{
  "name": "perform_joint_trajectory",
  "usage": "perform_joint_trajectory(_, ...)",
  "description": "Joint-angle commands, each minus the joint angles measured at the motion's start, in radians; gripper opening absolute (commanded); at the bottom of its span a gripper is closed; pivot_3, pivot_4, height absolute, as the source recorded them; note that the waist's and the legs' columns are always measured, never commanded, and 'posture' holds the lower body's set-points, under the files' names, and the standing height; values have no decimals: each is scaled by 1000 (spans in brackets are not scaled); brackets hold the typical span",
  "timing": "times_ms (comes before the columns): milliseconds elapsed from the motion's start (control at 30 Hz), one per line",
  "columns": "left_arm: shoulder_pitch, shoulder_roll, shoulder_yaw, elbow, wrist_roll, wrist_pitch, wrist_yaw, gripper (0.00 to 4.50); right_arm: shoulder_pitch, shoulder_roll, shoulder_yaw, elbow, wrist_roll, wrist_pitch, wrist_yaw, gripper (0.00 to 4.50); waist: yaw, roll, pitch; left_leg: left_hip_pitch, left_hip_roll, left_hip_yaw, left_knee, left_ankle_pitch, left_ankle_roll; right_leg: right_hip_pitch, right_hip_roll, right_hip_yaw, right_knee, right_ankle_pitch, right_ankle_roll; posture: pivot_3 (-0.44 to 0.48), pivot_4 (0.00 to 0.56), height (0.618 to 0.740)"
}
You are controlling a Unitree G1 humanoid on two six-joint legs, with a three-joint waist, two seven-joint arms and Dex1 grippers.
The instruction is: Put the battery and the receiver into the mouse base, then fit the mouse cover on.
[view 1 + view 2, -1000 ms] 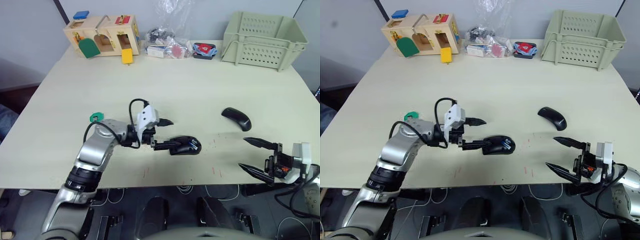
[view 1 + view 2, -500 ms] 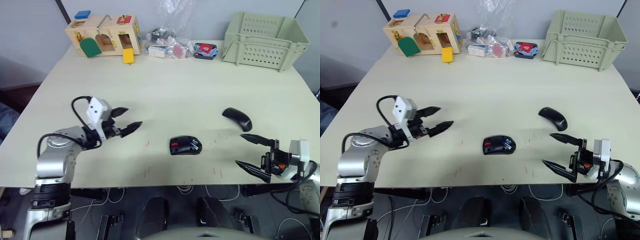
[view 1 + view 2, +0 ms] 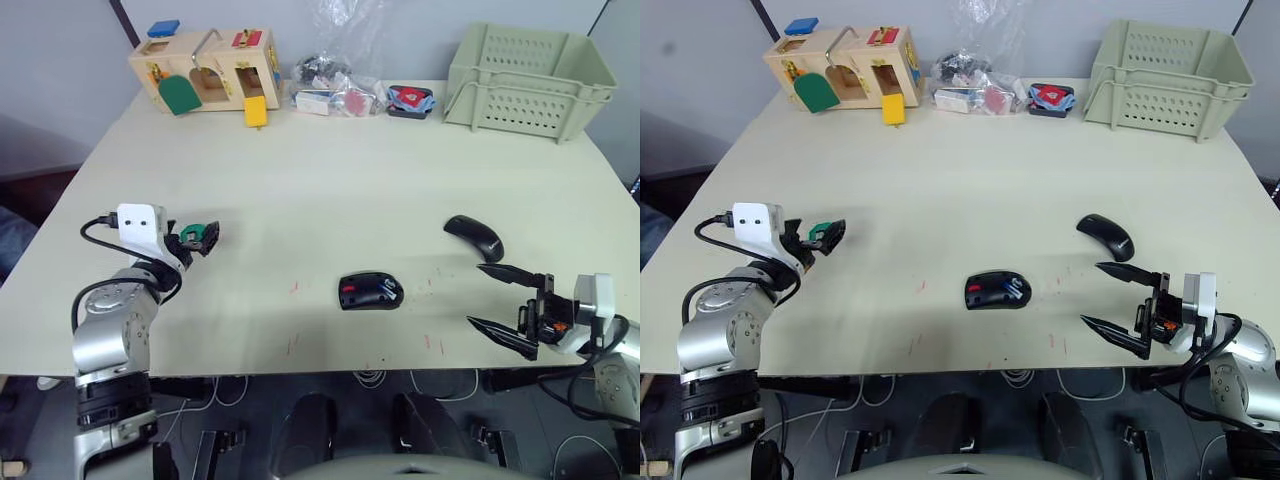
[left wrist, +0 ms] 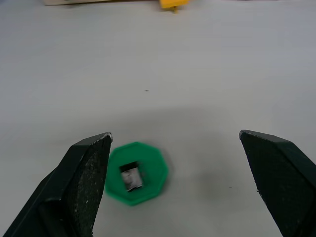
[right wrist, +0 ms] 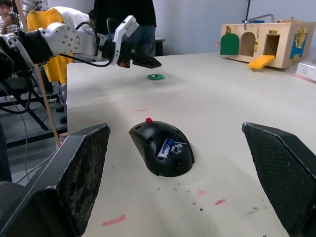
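Note:
The black mouse base (image 3: 370, 291) lies open near the table's front middle, showing a red patch. A white and blue battery (image 5: 166, 147) sits inside it. The glossy black mouse cover (image 3: 473, 237) rests to its right, apart from it. At the left, my left gripper (image 3: 201, 236) hovers open over a green octagonal piece (image 4: 136, 173) that holds a small dark and silver receiver (image 4: 131, 177), close to one finger (image 4: 84, 173). My right gripper (image 3: 505, 300) stands open near the front right edge, pointing at the base with nothing between its fingers.
Along the back edge stand a wooden lock box (image 3: 205, 70), a pile of plastic bags (image 3: 335, 85), a small dark tray (image 3: 408, 101) and a pale green crate (image 3: 528, 68). A person (image 5: 123, 19) stands beyond the table's left side.
My left gripper has drawn back from the mouse base to the left and now hovers over the green piece, still open. The right gripper has barely moved.

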Motion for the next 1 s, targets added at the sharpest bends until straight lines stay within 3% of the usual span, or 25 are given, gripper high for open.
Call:
perform_joint_trajectory(33,5,-21,27,-59,16,11,83,4404,-7,-12,-25,-4,11,-15,13,4500,0,0,0,0,0,0,0,0,0,0,0,0,0,0,0,0,150,740)
perform_joint_trajectory(300,0,-58,35,-56,14,45,178,4404,-32,-13,-25,32,-3,-46,30,4500,-1,0,0,0,0,0,0,0,0,0,0,0,0,0,0,0,150,740)
perform_joint_trajectory(533,-18,-49,1,-40,18,57,181,4404,-30,-16,-23,48,-7,-60,40,4500,0,0,0,0,0,0,0,0,0,0,0,0,0,0,0,0,150,740)
perform_joint_trajectory(600,-31,-62,4,-27,14,52,192,3881,-27,-14,-21,47,-9,-61,39,4500,0,0,0,0,0,0,0,0,0,0,0,0,0,0,0,0,150,740)
perform_joint_trajectory(667,-36,-68,2,-15,15,45,196,2907,-25,-14,-21,45,-10,-60,39,4500,-1,0,0,0,-1,0,0,0,0,0,0,0,0,0,0,0,150,740)
perform_joint_trajectory(800,-37,-87,3,-3,24,36,219,1387,-20,-15,-23,43,-10,-58,39,4500,-2,0,0,0,0,0,0,0,0,0,0,0,0,0,0,0,150,740)
perform_joint_trajectory(1000,-42,-98,-1,39,34,1,228,1387,-14,-17,-25,39,-8,-55,39,4500,-1,-1,0,0,0,0,0,0,0,0,0,0,0,0,0,0,150,740)
